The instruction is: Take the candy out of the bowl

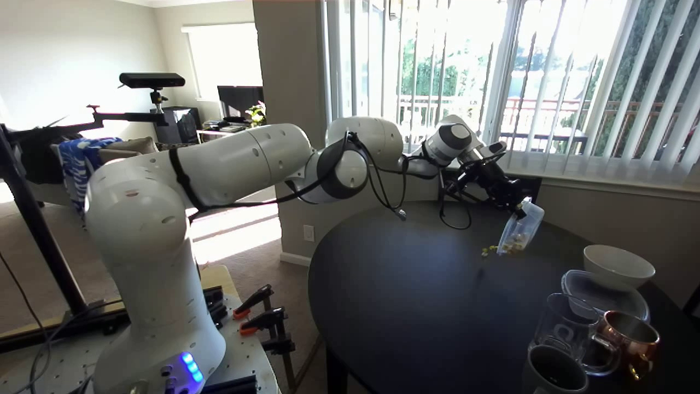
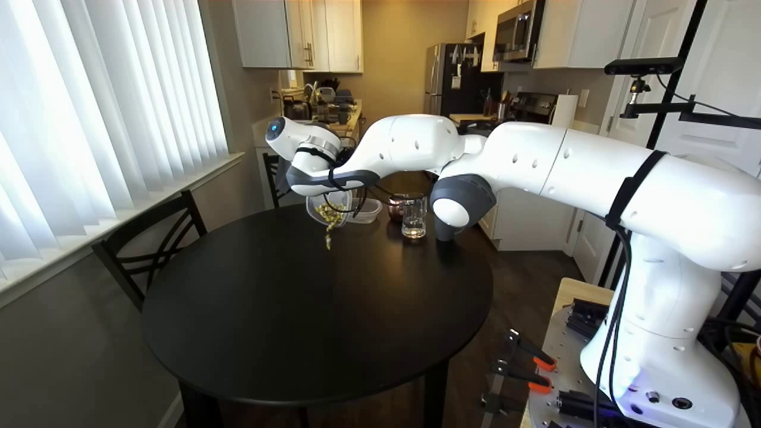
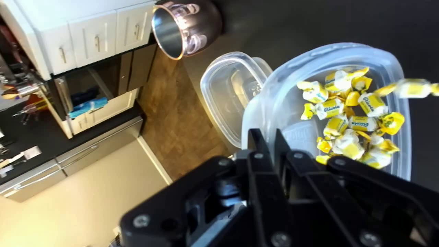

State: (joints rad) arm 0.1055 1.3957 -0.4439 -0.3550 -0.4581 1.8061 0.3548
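My gripper (image 3: 267,133) is shut on the rim of the clear plastic bowl (image 3: 387,55), its fingertips on either side of the wall. It also shows in an exterior view (image 1: 519,211), with the bowl (image 1: 531,213) held tilted above the table. Several yellow-and-white wrapped candies (image 3: 356,116) lie gathered at the bowl's lower side. One piece (image 3: 413,88) is past the rim at the right of the wrist view. In both exterior views candies (image 1: 488,250) (image 2: 328,238) are in the air below the lower rim. In an exterior view the arm hides the gripper, and the bowl (image 2: 313,208) shows beneath.
The dark round table (image 1: 404,273) lies below. A white round bowl (image 1: 618,265), a clear container (image 1: 640,303), a glass mug (image 1: 563,328), a copper mug (image 1: 631,342) and a dark cup (image 1: 555,369) stand along one side. A chair (image 2: 154,244) and window blinds are close by.
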